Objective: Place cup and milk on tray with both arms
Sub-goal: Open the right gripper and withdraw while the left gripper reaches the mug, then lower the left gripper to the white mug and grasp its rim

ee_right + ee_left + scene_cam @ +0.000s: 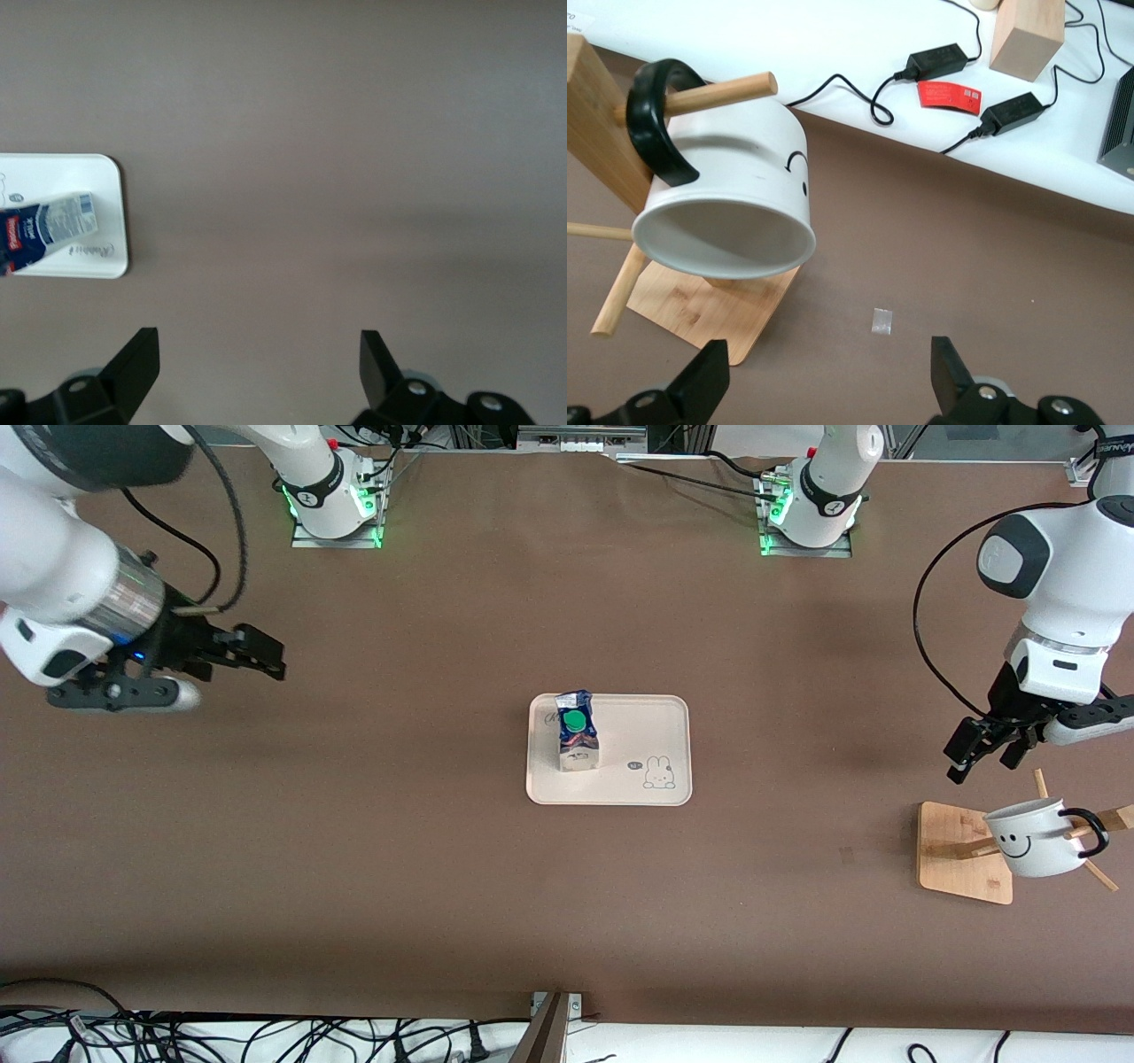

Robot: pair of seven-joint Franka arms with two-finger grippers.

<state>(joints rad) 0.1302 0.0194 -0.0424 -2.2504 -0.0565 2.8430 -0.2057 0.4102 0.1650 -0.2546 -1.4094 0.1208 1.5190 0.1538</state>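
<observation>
Desk (425, 868): brown, it carries the tray, the wooden rack and both arms' bases.
Progress: half of the task looks done; the carton is already on the tray, the cup is not yet there.
Tray (660, 717): cream, it lies at the middle of the desk, well apart from every edge.
Wooden rack (952, 859): it stands near the desk edge at the left arm's end, nearer to the front camera than the tray.
Cup (1032, 837): white with a smiley face, it hangs tilted on a peg of the rack, its black handle around the peg; its mouth faces the left wrist camera.
Carton (577, 732): it stands upright on the tray, at the tray's end toward the right arm.
Left claw (983, 751): wide and empty, it hovers just beside the rack, near the cup but apart from it.
Right claw (244, 654): wide and empty, it waits over the bare desk toward the right arm's end, well apart from the tray.
Left to do: I judge that the left claw must take the cup off the peg and set it on the free part of the tray.
</observation>
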